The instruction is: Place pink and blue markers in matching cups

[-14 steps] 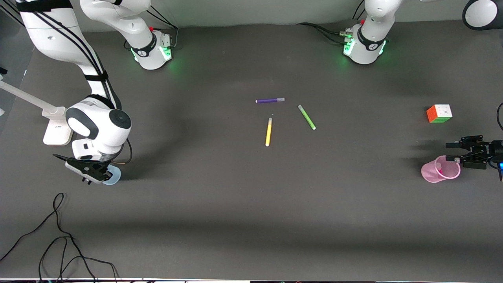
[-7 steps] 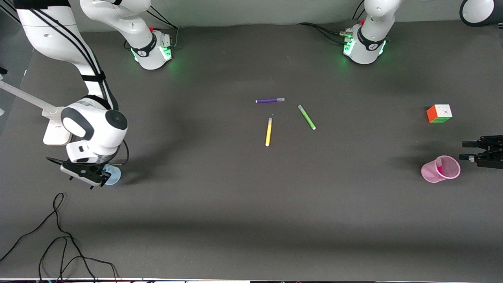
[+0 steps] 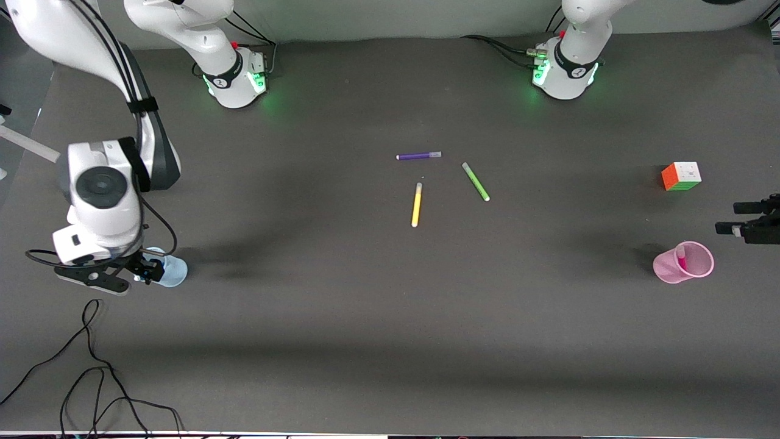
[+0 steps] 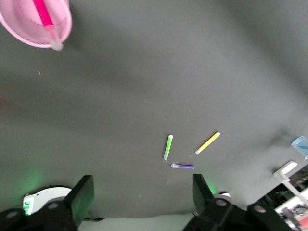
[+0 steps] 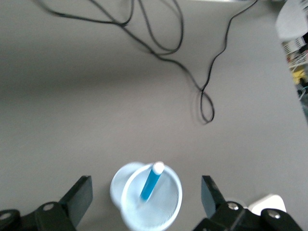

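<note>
The right gripper (image 5: 147,202) hangs over the blue cup (image 3: 169,271) with its jaws spread wide, holding nothing; the blue marker (image 5: 152,181) stands tilted inside that cup, cap upward. The left gripper (image 4: 139,192) is up in the air near the pink cup (image 3: 684,263), jaws likewise spread and empty; the pink marker (image 3: 680,258) leans inside its cup, pale cap resting on the rim. Both cups are thin plastic, standing at the two ends of the worktop (image 3: 390,317) (a dark grey, matte cloth-like surface); a purple pen (image 3: 418,156), a green pen (image 3: 475,182) and a yellow pen (image 3: 417,205) lie flat near its middle, well apart from either cup; a colourful puzzle cube (image 3: 681,175) sits near the pink cup; black cables (image 3: 91,372) trail across one corner.
</note>
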Motion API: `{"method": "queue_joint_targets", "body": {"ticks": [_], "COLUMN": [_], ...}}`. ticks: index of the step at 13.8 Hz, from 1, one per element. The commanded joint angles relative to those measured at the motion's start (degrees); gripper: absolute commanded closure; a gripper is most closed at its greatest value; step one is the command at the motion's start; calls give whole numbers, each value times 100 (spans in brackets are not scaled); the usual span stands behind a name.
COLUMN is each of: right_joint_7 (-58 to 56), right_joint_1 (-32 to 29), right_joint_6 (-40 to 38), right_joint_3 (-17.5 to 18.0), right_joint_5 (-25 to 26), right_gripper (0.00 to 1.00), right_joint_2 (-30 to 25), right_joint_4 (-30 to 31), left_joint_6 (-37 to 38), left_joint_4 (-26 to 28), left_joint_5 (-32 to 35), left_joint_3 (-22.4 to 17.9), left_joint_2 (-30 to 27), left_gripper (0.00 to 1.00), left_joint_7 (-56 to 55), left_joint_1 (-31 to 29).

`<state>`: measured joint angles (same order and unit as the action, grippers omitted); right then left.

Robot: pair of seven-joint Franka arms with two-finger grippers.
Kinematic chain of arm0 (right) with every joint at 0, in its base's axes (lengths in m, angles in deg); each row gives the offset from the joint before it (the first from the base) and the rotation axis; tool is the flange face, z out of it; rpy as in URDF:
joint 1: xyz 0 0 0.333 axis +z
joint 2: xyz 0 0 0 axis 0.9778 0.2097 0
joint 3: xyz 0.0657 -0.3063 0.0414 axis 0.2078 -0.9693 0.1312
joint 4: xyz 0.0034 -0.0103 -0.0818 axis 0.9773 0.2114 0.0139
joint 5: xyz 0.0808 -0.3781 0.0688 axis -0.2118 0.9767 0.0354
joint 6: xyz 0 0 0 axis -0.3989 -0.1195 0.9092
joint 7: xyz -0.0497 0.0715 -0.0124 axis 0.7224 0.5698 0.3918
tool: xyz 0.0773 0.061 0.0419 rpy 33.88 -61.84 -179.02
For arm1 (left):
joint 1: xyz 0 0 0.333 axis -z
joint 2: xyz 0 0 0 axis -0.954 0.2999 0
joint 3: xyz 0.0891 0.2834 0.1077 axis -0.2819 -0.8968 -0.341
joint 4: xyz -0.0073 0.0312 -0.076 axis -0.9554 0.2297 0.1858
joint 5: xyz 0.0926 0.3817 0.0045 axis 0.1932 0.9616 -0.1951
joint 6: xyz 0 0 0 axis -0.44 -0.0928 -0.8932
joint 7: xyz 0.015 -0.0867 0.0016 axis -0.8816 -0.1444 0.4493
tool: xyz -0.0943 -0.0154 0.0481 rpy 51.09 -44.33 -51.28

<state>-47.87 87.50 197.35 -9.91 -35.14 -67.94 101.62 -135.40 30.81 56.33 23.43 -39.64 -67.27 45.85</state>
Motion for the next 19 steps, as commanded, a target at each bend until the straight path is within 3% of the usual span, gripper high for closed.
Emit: {"method": "queue_joint_targets", "body": {"ticks": [1,3,7,10,16,19], "right_joint_7": [-1081,-1979,-2781,-3151,-3582,-3521], "right_joint_1": [-37,-37,-125,-160,-169,-160], "right_joint_6": [-509,-1061,-2414,-3022,-3691,-3911], "right_joint_3": [120,120,120,111,-47,-38], "right_joint_5": [-1034,-2054,-2926,-3007,-3438,-3438], "right_gripper": [0,0,0,0,0,0], "right_joint_2": [-466,-687,-1012,-1363,-1488,-1496], "right_joint_4": [-89,-333,-958,-1090,-1398,-1538], "left_joint_6": [57,40,-21,-398,-584,-1284], "left_joint_4": [124,116,72,89,159,1236], "left_joint_5": [286,769,1629,2044,2002,2045], "left_joint_3": [-87,-87,-69,-78,-148,-410], "left_joint_2": [-483,-712,-871,-863,-958,-1686], "left_gripper": [2,2,2,2,5,5], "left_joint_7": [-42,-51,98,361,1862,2181], "left_joint_1": [461,1102,2280,2976,3004,3161]}}
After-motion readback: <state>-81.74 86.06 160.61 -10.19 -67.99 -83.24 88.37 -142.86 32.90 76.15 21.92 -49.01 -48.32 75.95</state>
